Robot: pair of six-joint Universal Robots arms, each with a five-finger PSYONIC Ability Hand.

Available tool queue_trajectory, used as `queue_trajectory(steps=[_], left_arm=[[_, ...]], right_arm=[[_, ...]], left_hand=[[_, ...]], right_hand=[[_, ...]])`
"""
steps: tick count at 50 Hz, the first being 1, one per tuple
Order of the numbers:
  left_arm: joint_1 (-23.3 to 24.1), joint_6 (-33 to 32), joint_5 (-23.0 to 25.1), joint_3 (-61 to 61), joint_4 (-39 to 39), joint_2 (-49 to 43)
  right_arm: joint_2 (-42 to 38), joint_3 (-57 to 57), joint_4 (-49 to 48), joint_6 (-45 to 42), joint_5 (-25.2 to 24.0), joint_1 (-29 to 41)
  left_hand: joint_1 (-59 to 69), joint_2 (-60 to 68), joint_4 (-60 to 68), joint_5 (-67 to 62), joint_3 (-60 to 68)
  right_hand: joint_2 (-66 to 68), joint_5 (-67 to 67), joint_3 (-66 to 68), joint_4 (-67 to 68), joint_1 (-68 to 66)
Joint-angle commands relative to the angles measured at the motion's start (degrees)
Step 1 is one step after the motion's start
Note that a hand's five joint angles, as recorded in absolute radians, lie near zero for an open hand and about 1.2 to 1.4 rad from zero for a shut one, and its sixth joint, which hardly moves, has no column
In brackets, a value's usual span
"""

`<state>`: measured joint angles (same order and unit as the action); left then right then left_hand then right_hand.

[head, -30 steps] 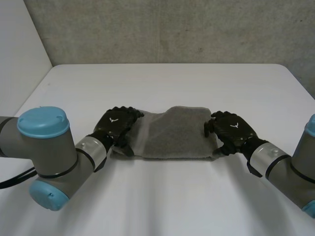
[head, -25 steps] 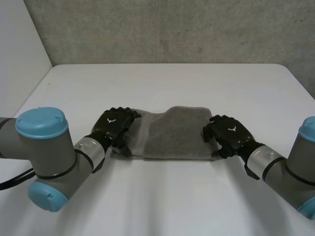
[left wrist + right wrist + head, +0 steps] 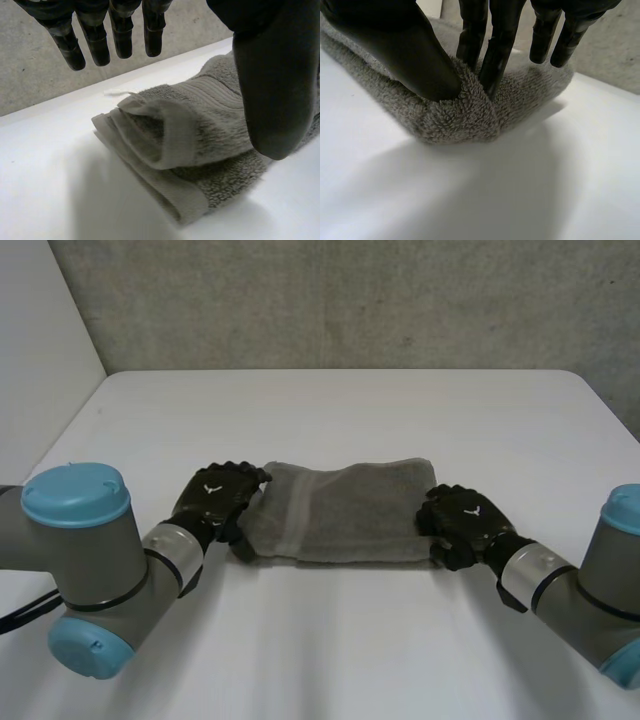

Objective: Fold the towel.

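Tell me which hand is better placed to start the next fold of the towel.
Right: the right hand pinches the towel at its end, while the left hand hangs open over the other end.

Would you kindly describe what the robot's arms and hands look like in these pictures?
The left arm and right arm are thick grey tubes with round light-blue caps on the joints and a silvery band at each wrist. The left hand and right hand are black, with slim rod-like fingers, a broad thumb and a small white mark on the back.
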<state>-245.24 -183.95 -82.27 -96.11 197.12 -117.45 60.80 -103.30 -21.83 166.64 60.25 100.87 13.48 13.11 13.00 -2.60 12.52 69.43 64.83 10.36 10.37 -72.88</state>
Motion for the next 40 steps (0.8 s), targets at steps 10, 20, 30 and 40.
queue_trajectory(steps=[10, 20, 30, 40], left_arm=[[-0.76, -0.01, -0.08, -1.27, 0.73, 2.05], [-0.67, -0.01, 0.01, -1.71, 0.81, 2.66], [-1.02, -0.01, -0.52, -1.97, 0.9, 2.84], [-1.55, 0.08, -1.13, -2.15, 0.9, 3.89]], right_arm=[[11.7, -4.01, 3.98, -6.05, -7.25, -13.74], [15.22, 1.25, 12.41, -16.35, -8.74, -16.16], [13.56, 8.64, 13.21, -13.54, -6.28, 5.48], [1.36, 11.36, 12.86, -14.33, -1.72, 24.72]], left_hand=[[-3.26, -2.89, -3.0, 2.39, -2.52], [-3.26, -2.89, -3.0, 2.39, -2.52], [-3.26, -2.89, -3.0, 2.39, -2.52], [-3.26, -2.89, -3.0, 2.39, -2.52]], right_hand=[[10.57, 5.17, -0.36, -0.37, -7.12], [10.57, 5.17, -0.36, -0.37, -7.12], [10.57, 5.17, -0.36, -0.37, -7.12], [10.57, 5.17, -0.36, -0.37, -7.12]])
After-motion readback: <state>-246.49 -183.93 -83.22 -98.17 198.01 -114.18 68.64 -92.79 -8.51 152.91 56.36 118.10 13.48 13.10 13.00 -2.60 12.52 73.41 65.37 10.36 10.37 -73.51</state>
